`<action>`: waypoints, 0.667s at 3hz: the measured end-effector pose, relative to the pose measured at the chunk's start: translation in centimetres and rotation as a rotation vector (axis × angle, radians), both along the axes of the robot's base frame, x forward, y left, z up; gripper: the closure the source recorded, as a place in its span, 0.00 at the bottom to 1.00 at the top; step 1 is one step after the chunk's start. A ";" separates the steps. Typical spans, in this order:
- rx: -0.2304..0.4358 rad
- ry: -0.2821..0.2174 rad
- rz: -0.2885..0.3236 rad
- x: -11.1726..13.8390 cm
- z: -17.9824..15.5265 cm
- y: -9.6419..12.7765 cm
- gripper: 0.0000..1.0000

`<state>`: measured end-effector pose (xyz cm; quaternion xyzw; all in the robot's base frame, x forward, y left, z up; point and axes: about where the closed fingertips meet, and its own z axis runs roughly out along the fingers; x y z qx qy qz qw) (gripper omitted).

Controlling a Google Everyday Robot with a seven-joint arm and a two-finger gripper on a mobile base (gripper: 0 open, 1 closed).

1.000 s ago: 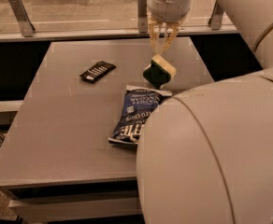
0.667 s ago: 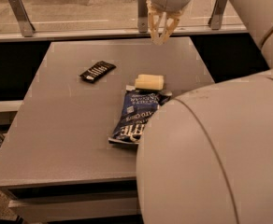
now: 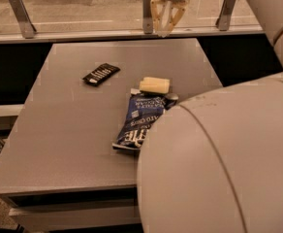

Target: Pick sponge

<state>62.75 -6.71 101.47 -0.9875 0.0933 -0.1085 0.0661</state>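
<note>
Over the table: gripper (image 3: 165,29) hangs high, roughly above the sponge, well apart from everything on the table (image 3: 59,144)
Gripper's hold: nothing in it; how wide it stands, I cannot tell from this angle
Sponge (image 3: 155,85): flat on the grey tabletop, pale yellow side up, right of centre, lying crosswise
Sponge and gripper: well apart, with the sponge roughly below the gripper
Blue chip bag (image 3: 139,120): lying lengthwise, its far end touching or just beside the sponge, its near end running toward the robot's body
Writing on the bag: big white letters on dark blue, too blurred to read, so no brand to call
Black wrapped bar (image 3: 101,74): lying at a slant left of the sponge, apart from it
Writing on the bar: pale print along the wrapper, unreadable
Robot arm (image 3: 219,164): a big cream shell filling the near right corner, hiding that part of the table
</note>
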 end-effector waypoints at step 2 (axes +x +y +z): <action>-0.062 0.038 -0.002 -0.8 -2.2 0.0 0.35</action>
